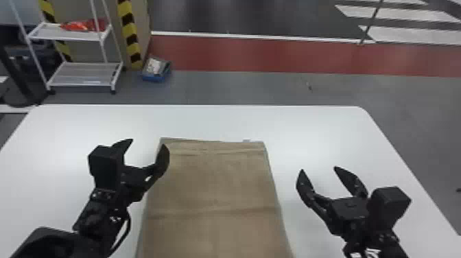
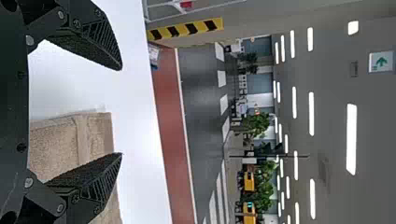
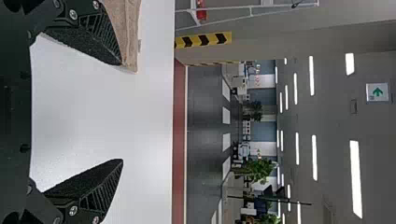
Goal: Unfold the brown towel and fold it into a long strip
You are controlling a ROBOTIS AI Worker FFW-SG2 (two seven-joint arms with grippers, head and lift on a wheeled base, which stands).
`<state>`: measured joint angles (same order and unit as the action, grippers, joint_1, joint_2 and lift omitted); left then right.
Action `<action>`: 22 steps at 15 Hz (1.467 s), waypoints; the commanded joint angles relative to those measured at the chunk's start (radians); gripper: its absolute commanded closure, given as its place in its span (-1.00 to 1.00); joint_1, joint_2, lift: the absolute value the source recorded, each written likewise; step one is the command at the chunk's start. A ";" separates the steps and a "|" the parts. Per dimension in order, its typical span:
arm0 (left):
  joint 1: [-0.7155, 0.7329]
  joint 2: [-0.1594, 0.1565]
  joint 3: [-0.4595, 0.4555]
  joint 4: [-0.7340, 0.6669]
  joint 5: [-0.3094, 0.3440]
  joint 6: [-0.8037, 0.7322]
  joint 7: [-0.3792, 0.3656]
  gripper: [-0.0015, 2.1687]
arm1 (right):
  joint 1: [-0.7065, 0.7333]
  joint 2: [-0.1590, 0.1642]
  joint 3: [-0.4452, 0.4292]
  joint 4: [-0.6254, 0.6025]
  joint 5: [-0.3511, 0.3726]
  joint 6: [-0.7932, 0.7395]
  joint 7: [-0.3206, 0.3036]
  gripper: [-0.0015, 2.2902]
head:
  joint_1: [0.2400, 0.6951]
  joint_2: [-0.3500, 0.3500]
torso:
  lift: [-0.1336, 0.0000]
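Towel (image 1: pixel 214 182) prob. soft, light (may sag); pinch far edge (image 1: pixel 209 144), 11 & 1 o'clock. L grip (image 1: pixel 148 142), R grip (image 1: pixel 319 168) wide, empty.

White table (image 1: pixel 326 127), grey floor (image 1: pixel 394 92), red floor strip (image 1: pixel 274 55), white shelf rack (image 1: pixel 82 73).

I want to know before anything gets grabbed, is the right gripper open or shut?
The right gripper is open: its jaws stand wide apart, with white table showing between them.
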<state>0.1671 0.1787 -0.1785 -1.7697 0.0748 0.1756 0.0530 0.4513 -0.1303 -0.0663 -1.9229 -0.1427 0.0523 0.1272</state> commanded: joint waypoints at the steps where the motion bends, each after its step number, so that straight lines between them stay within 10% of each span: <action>1: -0.038 -0.005 -0.002 0.049 0.003 0.014 -0.013 -0.75 | -0.005 0.001 0.005 0.008 0.005 -0.007 0.000 -0.86 | 1.00 -0.25 | -0.84; 22: -0.133 -0.034 -0.019 0.148 0.000 0.223 -0.056 -0.52 | 0.003 -0.008 -0.006 -0.010 0.005 -0.016 0.014 -0.86 | 1.00 -0.29 | -0.84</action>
<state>0.0353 0.1442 -0.1995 -1.6207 0.0720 0.3929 -0.0031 0.4531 -0.1376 -0.0713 -1.9287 -0.1380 0.0331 0.1411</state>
